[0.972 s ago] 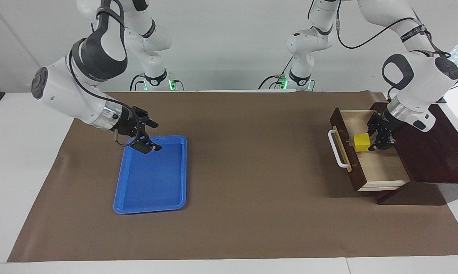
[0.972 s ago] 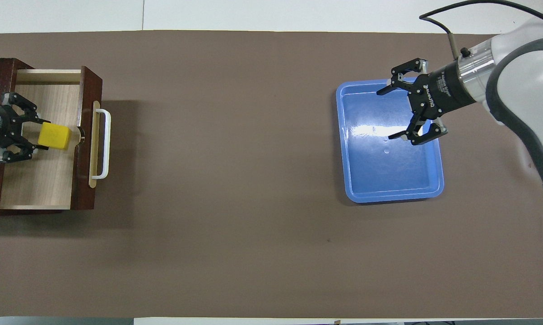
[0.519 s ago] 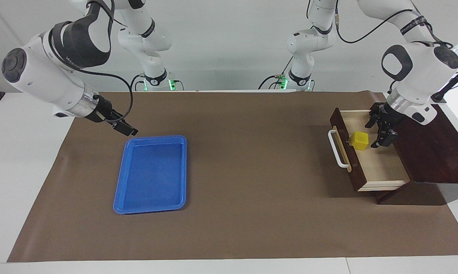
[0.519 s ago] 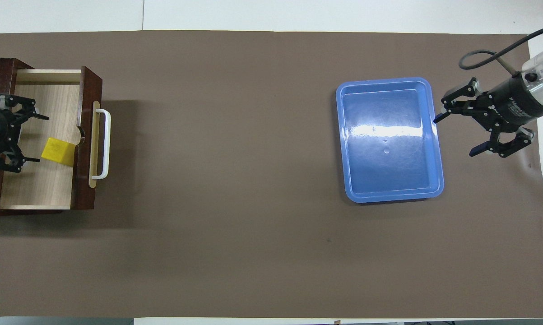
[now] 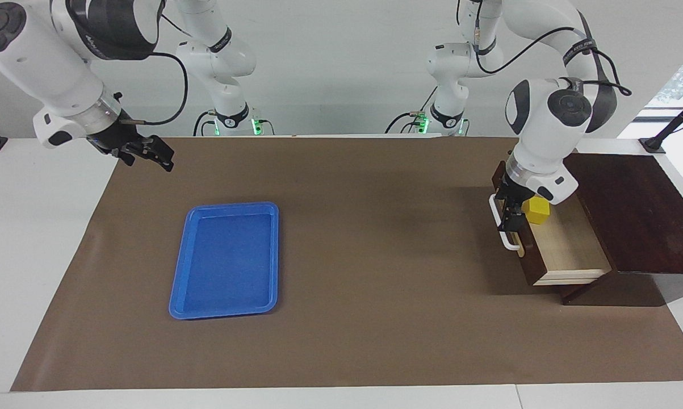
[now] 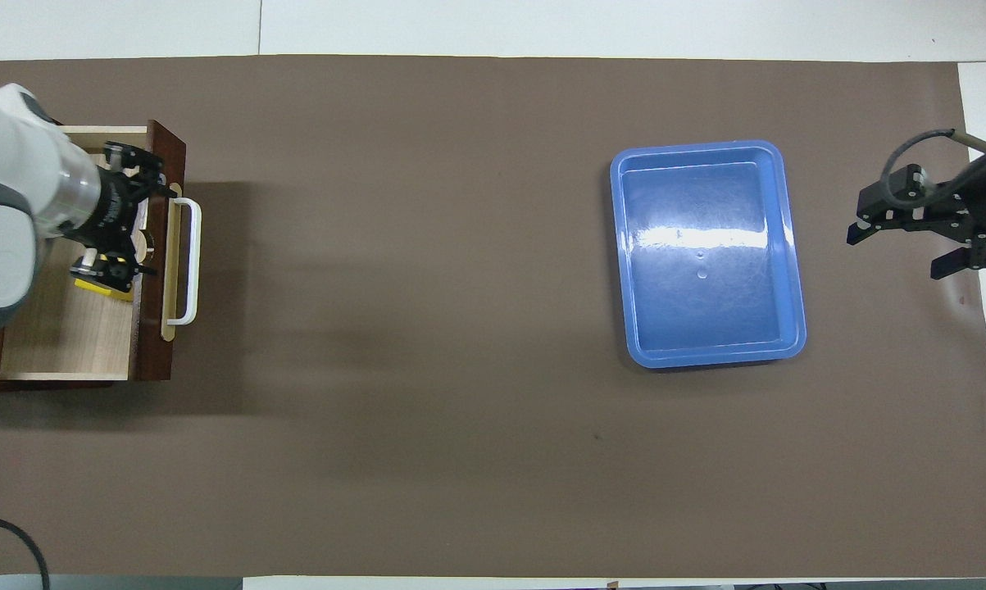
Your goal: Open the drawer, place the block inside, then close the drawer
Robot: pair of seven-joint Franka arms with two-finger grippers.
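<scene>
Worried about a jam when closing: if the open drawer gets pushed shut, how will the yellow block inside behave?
The block looks rigid and flat-faced, so it should slide rather than roll. It lies against the drawer front, so it probably rides along. It sits below the rim, so jamming seems unlikely.

The drawer (image 5: 565, 250) shows pale, matt wood grain inside, set in a dark polished wooden box (image 5: 636, 210) with a smooth white handle (image 6: 188, 262). The block (image 5: 537, 208) looks plain, smooth yellow. The blue tray (image 6: 794, 270) is glossy plastic with a bright sheen. A matt brown sheet (image 6: 427, 328) covers the table.
</scene>
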